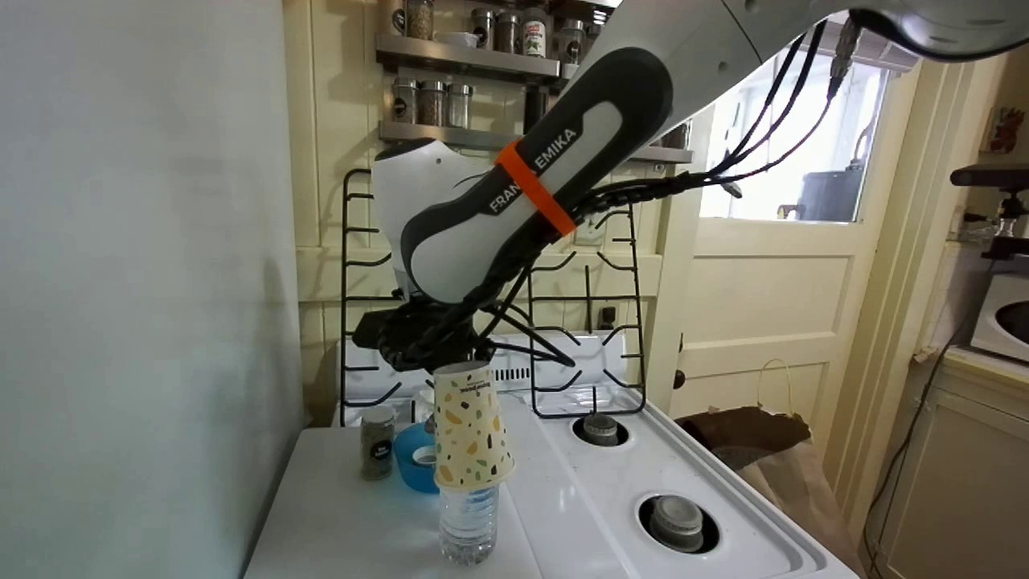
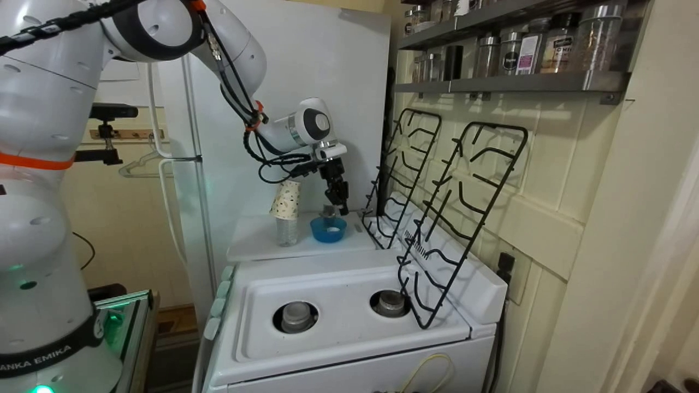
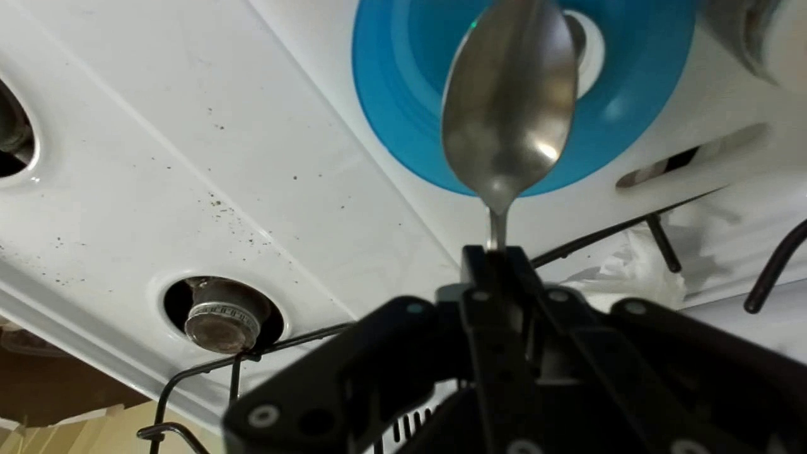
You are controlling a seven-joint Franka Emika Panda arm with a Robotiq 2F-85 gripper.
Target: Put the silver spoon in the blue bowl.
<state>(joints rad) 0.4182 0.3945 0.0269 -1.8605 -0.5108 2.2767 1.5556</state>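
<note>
The silver spoon (image 3: 507, 101) is held by its slim handle in my gripper (image 3: 497, 255), whose fingertips are closed on it. The spoon's head points away from the fingers and lies over the blue bowl (image 3: 403, 126) in the wrist view. In an exterior view, the spoon (image 2: 329, 212) appears at the bowl's rim level or just above the blue bowl (image 2: 322, 234), with the gripper (image 2: 343, 208) above its far right side. I cannot tell whether spoon and bowl touch. In an exterior view, the blue bowl (image 1: 414, 466) is partly hidden behind a cup, and the fingertips are hidden.
A small white ring-like thing (image 3: 591, 57) lies in the bowl. A clear bottle (image 1: 469, 527) with a speckled paper cup (image 1: 470, 426) upside down on it stands beside the bowl. A spice jar (image 1: 377, 442) stands close by. Black grates (image 2: 475, 240) lean against the wall behind the stove.
</note>
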